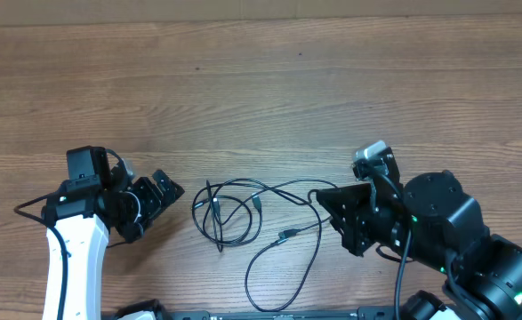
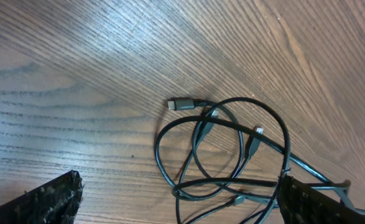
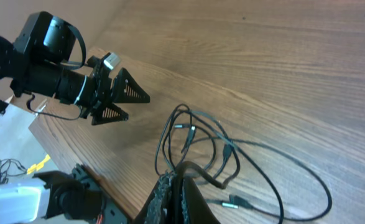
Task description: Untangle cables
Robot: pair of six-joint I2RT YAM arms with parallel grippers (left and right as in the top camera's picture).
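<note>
One cable tangle (image 1: 243,212), four plugs (image 1: 285,236) showing, stretches left-right across bench (image 1: 261,98); left tool (image 1: 167,200) released, right tool (image 1: 323,200) grasping tangle.

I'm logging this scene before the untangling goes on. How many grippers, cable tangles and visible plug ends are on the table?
Grippers: 2 (left gripper open, right gripper shut on the tangle)
Tangles: 1 (the cable tangle)
Visible plug ends: 4
Total: 7
</note>
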